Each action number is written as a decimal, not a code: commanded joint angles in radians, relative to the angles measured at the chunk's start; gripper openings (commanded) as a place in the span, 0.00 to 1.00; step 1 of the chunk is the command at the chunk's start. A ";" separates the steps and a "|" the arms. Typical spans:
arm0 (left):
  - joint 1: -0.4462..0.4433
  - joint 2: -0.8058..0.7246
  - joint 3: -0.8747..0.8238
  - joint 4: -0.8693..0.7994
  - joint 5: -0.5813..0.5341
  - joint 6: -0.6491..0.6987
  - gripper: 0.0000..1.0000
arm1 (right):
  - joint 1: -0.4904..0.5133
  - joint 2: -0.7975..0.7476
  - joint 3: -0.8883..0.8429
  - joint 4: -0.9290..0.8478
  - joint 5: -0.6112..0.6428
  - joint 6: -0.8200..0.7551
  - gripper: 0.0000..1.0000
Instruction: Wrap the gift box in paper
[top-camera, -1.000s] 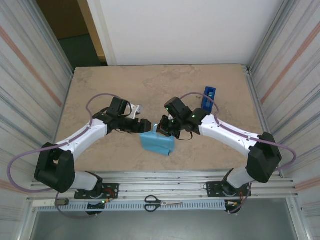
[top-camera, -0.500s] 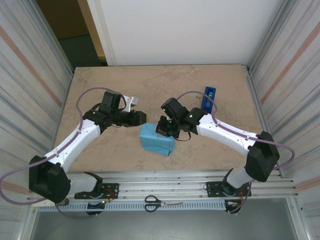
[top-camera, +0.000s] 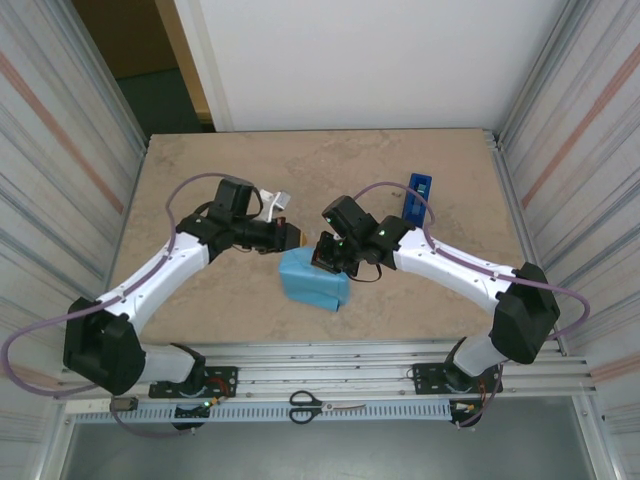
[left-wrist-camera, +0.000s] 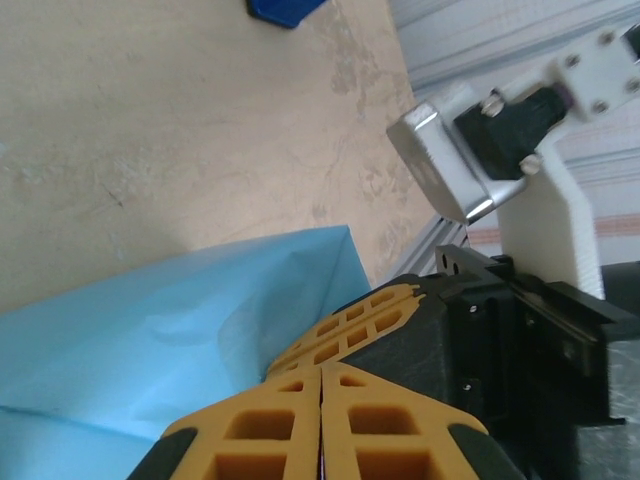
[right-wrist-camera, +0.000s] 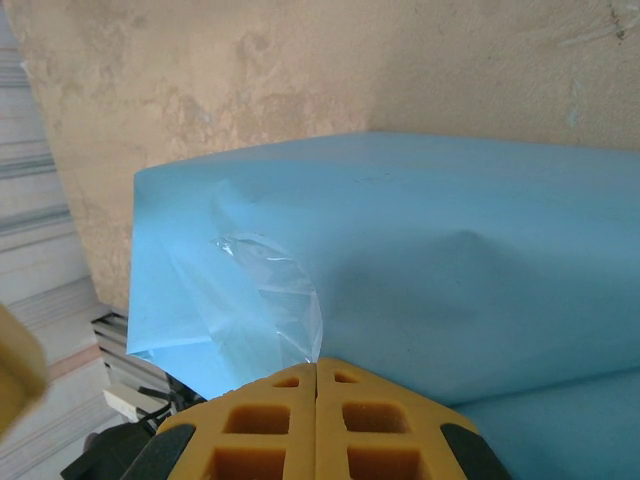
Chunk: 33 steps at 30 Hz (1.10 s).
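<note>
The left jaw sits closed and empty, the right closed on the parcel; I judge the paper (top-camera: 312, 284) light, crease-prone, best pinched at a free edge.

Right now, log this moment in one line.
paper: light-blue parcel | tape: clear strip on fold | left gripper: shut, empty | right gripper: shut, by tape

Paper (top-camera: 314, 281), sky-blue face outward, folded into a closed boxy parcel, lies mid-table (top-camera: 430, 300); clear tape (right-wrist-camera: 268, 300) crosses one flap.
</note>
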 joint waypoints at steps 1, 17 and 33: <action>-0.019 0.031 0.047 -0.041 0.038 0.035 0.07 | 0.015 0.034 -0.058 -0.104 0.017 -0.006 0.00; -0.074 0.144 0.081 -0.107 -0.032 0.089 0.07 | 0.014 0.033 -0.069 -0.076 0.000 -0.004 0.00; -0.136 0.221 0.074 -0.243 -0.197 0.177 0.04 | 0.012 0.030 -0.023 0.011 -0.025 -0.009 0.02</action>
